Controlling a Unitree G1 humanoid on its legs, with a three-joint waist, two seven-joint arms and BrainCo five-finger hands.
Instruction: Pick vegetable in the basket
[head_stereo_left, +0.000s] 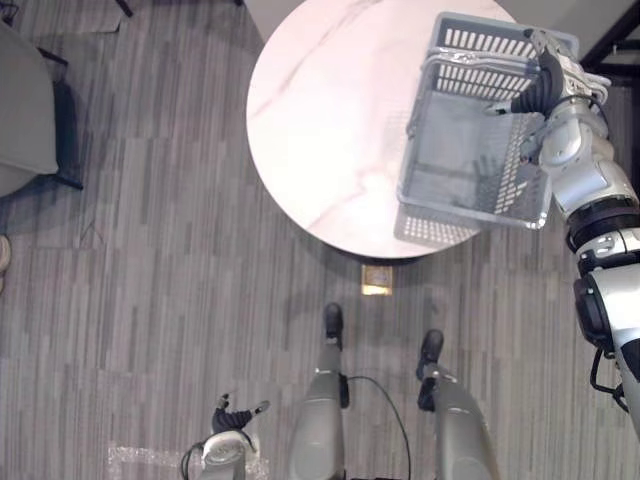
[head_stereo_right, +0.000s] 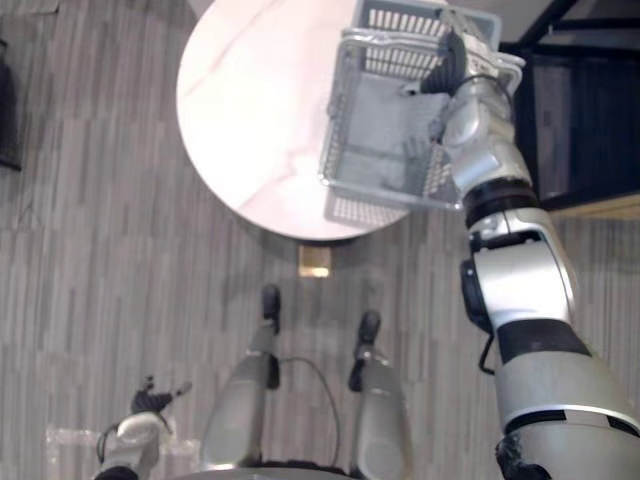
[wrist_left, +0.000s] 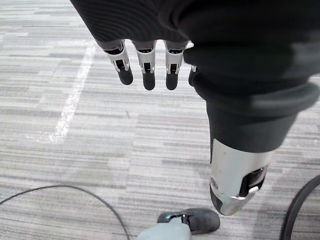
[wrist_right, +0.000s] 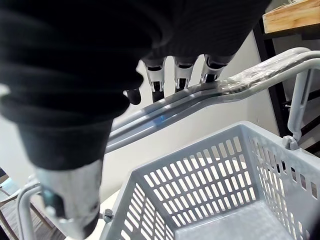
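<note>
Over the near right edge of the round surface (head_stereo_left: 320, 110) you have the basket (head_stereo_left: 478, 45) at your right hand (head_stereo_left: 545, 85), whose fingers (wrist_right: 182, 75) are open at the paired handles (wrist_right: 235, 82). It sits tilted, and whether its base touches the surface cannot be told. Your left hand (head_stereo_left: 232, 420) hangs low beside the leg over the floor (head_stereo_left: 150, 250), fingers (wrist_left: 147, 70) straight and apart, holding nothing. This looks like the grasping step: the basket is not yet gripped, and its bottom shows bare grey plastic, and where a vegetable lies cannot be told from these views. Your next move likely calls for closing the right hand round the handles and lifting the basket, then finding the vegetable. The basket is rigid moulded plastic with slotted walls and a solid bottom; the handles are smooth grey metal tube. The surface is pale, glossy and marble-veined, and the floor is grey carpet in striped planks.
</note>
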